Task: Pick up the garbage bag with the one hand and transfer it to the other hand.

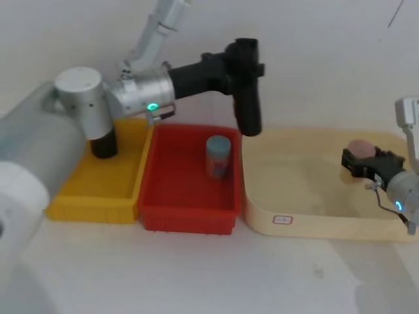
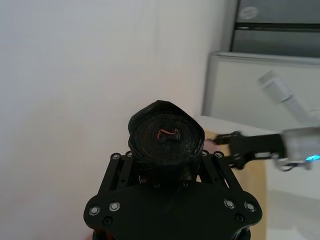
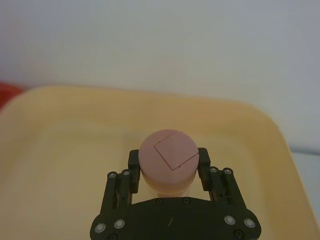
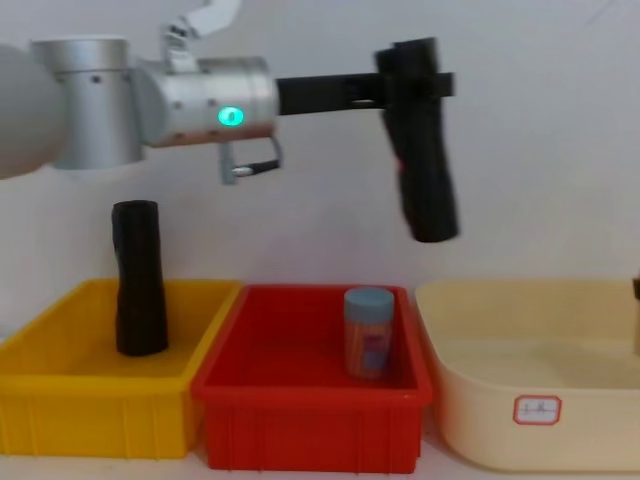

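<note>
Garbage bag (image 4: 425,190): you have it off the bench, hanging near upright in the air above the right edge of the red bin (image 4: 310,430). Its coiled end, with a red mark, faces the left wrist camera.
Left pincer (image 1: 246,65): on the green-ringed arm, clamped across the upper part of the roll, high above the red bin.
Right pincer (image 1: 359,162): on the blue-ringed arm, low and well to the right of the red bin, over the cream tub (image 1: 327,226). Its fingers (image 3: 133,162) press both sides of a pink-topped pot (image 3: 168,161), so it looks occupied.
Inside the red bin: a blue-capped can (image 1: 218,156), upright.
Left of the red bin: a yellow bin (image 4: 90,410) with a second black roll (image 4: 138,290) standing in it.
Done: the pick-up, by this reading.
Left: the hand-over. The two pincers are well apart, and you would likely need the right one freed before it can take the roll.
</note>
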Robot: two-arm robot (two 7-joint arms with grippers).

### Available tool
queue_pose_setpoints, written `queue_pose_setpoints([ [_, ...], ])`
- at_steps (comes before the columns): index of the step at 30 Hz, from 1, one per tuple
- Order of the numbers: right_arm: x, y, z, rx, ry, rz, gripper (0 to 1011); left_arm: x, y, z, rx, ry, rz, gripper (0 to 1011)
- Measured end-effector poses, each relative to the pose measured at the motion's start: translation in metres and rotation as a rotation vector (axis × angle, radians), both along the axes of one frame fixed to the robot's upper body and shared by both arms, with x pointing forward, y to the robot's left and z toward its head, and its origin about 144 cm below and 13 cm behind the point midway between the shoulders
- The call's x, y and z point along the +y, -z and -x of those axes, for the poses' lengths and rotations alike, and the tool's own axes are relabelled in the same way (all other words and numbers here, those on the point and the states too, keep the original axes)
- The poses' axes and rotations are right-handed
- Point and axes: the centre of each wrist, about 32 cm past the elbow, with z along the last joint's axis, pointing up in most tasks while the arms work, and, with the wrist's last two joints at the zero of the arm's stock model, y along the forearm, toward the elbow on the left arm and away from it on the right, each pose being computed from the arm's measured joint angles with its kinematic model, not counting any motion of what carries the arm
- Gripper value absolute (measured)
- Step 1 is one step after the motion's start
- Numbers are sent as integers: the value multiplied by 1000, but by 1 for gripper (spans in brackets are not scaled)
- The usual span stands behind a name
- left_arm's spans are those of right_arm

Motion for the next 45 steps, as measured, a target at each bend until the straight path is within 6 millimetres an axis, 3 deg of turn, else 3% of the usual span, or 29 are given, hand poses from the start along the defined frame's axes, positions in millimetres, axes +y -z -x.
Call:
queue_pose_setpoints([
  [7,-8,12,-7,48,45,7,811,-29,3,-10,17,93,3,497],
  [14,-13,19,-10,76,70,9,1001,-43,2,-13,21,136,-6,497],
  [26,-13,20,-2,53,62,15,1000,-52,0,-14,21,167,-19,497],
  [45,-9,8,52,-122,-110,26,1000,-56,-2,-14,19,182,-29,497],
])
